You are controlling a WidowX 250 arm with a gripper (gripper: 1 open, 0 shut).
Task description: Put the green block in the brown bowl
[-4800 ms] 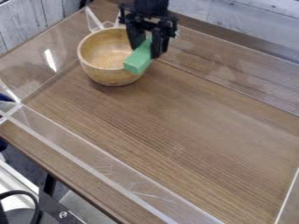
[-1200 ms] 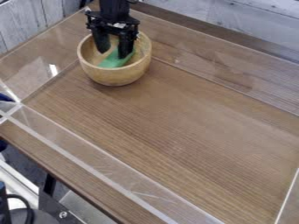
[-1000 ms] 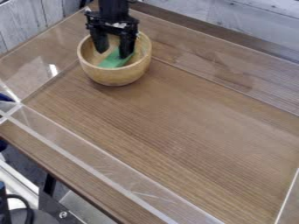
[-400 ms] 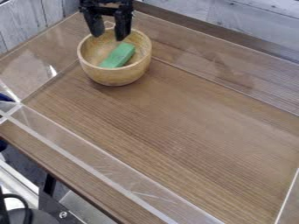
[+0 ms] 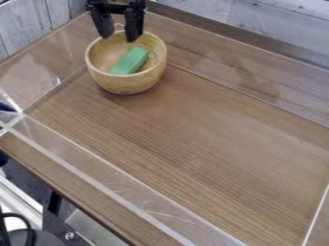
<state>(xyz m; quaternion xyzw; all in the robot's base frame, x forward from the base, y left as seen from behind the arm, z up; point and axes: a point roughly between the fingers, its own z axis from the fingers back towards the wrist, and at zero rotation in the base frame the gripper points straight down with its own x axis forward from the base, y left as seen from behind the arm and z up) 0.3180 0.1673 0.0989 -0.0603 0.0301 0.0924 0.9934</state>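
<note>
The green block (image 5: 129, 61) lies flat inside the brown bowl (image 5: 113, 81), which stands at the far left of the wooden table. My black gripper (image 5: 117, 31) hangs just above the bowl's far rim, open, its two fingers apart with nothing between them. It is clear of the block.
A low transparent wall (image 5: 77, 183) runs around the wooden table top (image 5: 193, 135). Grey planks (image 5: 257, 19) form the backdrop behind the table. A cable and dark frame parts show below the table's near left corner (image 5: 26, 226).
The gripper, which stood down in the bowl around the block a second ago, has risen and left the block lying in the bowl. Since about half a second ago only the gripper has moved, rising a little more.
</note>
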